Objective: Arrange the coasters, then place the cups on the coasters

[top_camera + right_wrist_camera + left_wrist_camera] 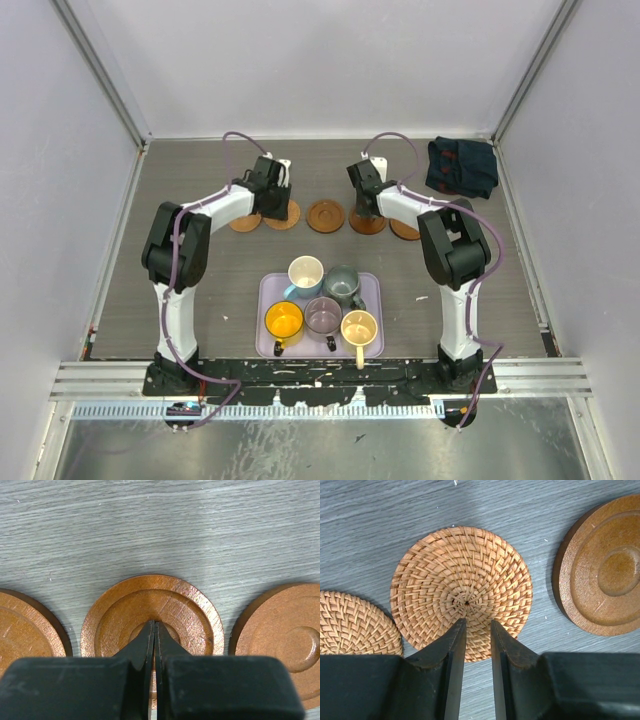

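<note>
Five coasters lie in a row across the middle of the table. The two on the left are woven (461, 592) (350, 625), the other three are ringed brown wood (325, 215) (170, 605) (405, 230). My left gripper (478, 622) hangs over the near half of the second woven coaster (283, 213), jaws a small gap apart with nothing between them. My right gripper (154, 624) is shut, its tips over the centre of the fourth coaster (367, 222), holding nothing. Five cups stand on the lilac tray (266, 285): white-blue (305, 272), grey-green (343, 285), orange (284, 322), purplish (323, 316) and cream-yellow (359, 328).
A dark folded cloth (462, 165) lies at the back right corner. Pale walls close the table on three sides. The tray sits between the two arm bases near the front edge.
</note>
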Controlling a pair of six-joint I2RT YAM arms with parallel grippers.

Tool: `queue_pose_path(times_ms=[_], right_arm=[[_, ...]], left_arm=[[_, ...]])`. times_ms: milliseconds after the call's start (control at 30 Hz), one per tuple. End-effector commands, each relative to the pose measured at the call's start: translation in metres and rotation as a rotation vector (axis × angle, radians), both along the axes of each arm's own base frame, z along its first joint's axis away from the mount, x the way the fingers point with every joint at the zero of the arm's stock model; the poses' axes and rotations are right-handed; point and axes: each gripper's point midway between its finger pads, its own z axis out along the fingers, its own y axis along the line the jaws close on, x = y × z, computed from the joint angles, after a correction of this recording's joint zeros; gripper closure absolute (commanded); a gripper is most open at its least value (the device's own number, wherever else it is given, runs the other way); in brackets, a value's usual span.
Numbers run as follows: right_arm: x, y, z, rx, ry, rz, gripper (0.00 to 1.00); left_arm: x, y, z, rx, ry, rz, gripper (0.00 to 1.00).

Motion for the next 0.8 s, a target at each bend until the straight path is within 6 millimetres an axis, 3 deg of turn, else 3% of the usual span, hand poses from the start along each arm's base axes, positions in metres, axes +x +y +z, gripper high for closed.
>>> queue_pose_path(times_ms=[0,467,767], right_arm=[[0.0,-0.002,-0.008,-0.011,0.023,0.004,1.0],[-0.004,0.001,-0.012,0.006,0.039,0.013,1.0],[-0.003,0.006,-0.011,0.028,0.041,0.024,1.0]], left_arm=[[0.0,0.002,-0.003,0.008,0.012,-0.014,0.72],[-0.009,0.036,-0.01,0.012,0.034,0.062,0.72],[-0.012,0.038,-0.014,0.006,0.048,0.063,0.72]])
